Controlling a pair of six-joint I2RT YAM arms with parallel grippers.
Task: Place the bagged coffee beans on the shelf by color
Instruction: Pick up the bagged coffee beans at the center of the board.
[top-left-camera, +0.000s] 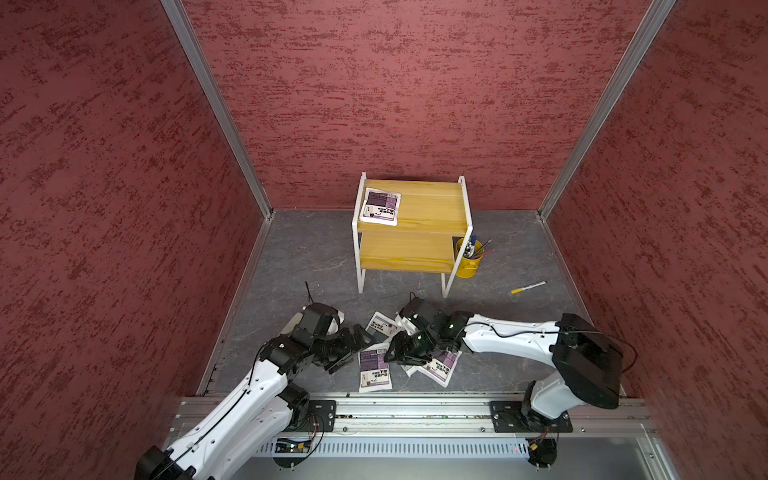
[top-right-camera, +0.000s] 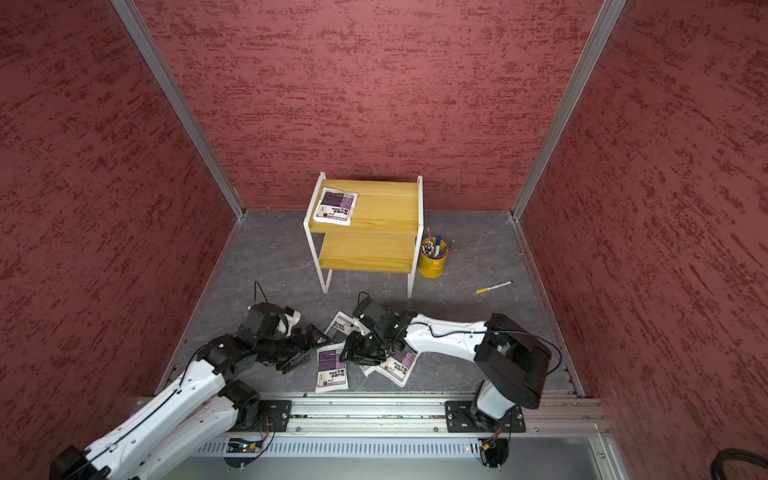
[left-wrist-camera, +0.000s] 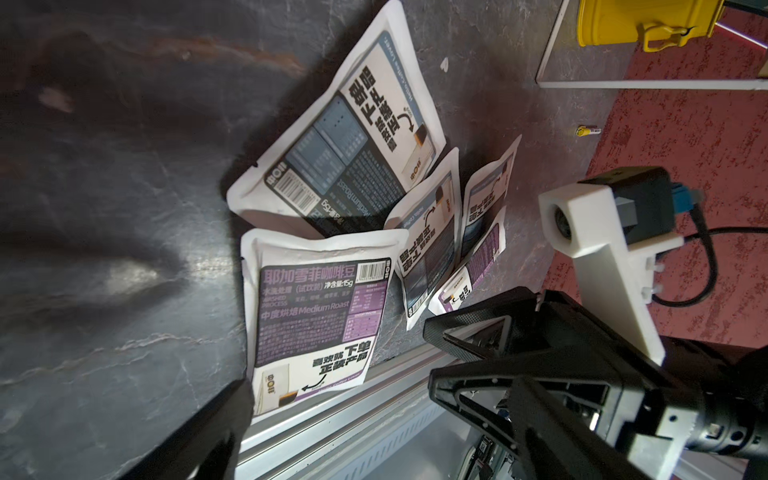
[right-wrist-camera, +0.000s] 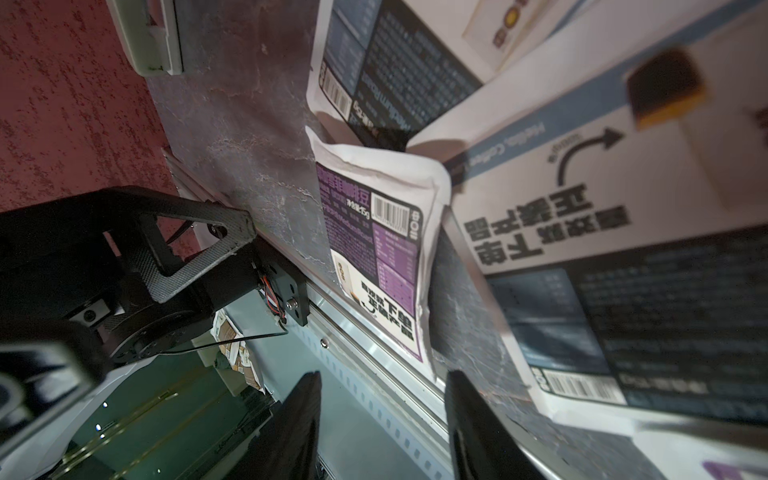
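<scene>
While both arms reach down low in front of the shelf (top-left-camera: 428, 199), five bagged coffee beans lie there in a messy pile on the grey floor (top-left-camera: 307, 257). The front purple bag (top-left-camera: 375, 370) lies flat at the side of the pile farthest from the shelf. A grey-blue bag (top-left-camera: 381, 326) lies closer to the shelf. A second purple bag (top-left-camera: 442, 366) peeks out from under the right gripper (top-left-camera: 395, 357). That gripper is about half open, with nothing between its fingers (right-wrist-camera: 291, 424). The left gripper (top-left-camera: 351, 349) is wide open and empty, just beside the pile. One more purple bag, the top purple bag (top-left-camera: 380, 206), lies on the left side of the shelf's top board. A yellow cup (top-left-camera: 468, 259) stands just beside the shelf.
</scene>
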